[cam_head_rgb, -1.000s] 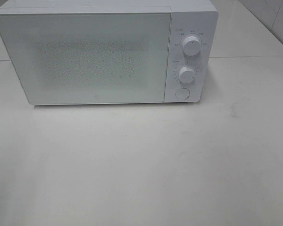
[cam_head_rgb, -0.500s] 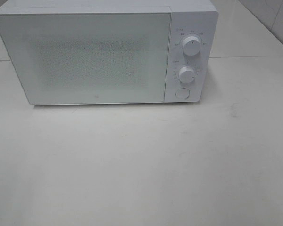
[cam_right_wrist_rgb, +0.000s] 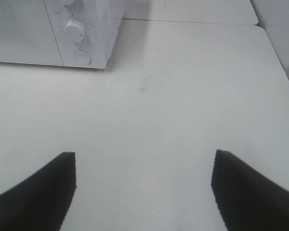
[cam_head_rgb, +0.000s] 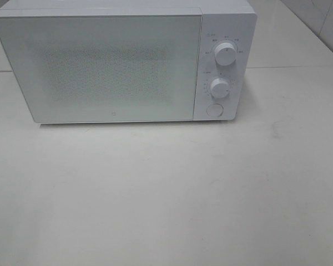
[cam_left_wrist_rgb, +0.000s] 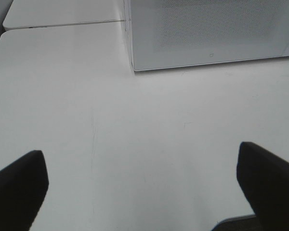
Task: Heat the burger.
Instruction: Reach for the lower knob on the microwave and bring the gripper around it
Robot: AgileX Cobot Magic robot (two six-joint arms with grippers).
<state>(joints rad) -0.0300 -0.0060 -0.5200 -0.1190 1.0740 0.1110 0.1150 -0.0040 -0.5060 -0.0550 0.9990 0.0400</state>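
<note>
The burger is out of view in every frame. A white microwave (cam_head_rgb: 122, 61) stands at the back of the white table (cam_head_rgb: 166, 194) with its door shut; two round knobs (cam_head_rgb: 225, 54) and a round button sit on its right panel. No arm shows in the high view. My left gripper (cam_left_wrist_rgb: 142, 185) hovers open over bare table, short of the microwave's (cam_left_wrist_rgb: 207, 33) left front corner. My right gripper (cam_right_wrist_rgb: 143, 185) is open too, empty, short of the microwave's knob side (cam_right_wrist_rgb: 77, 31).
The table's right edge (cam_right_wrist_rgb: 279, 62) and a seam to a second tabletop (cam_left_wrist_rgb: 62, 24) show in the wrist views. A tiled wall (cam_head_rgb: 322, 22) rises at the back right.
</note>
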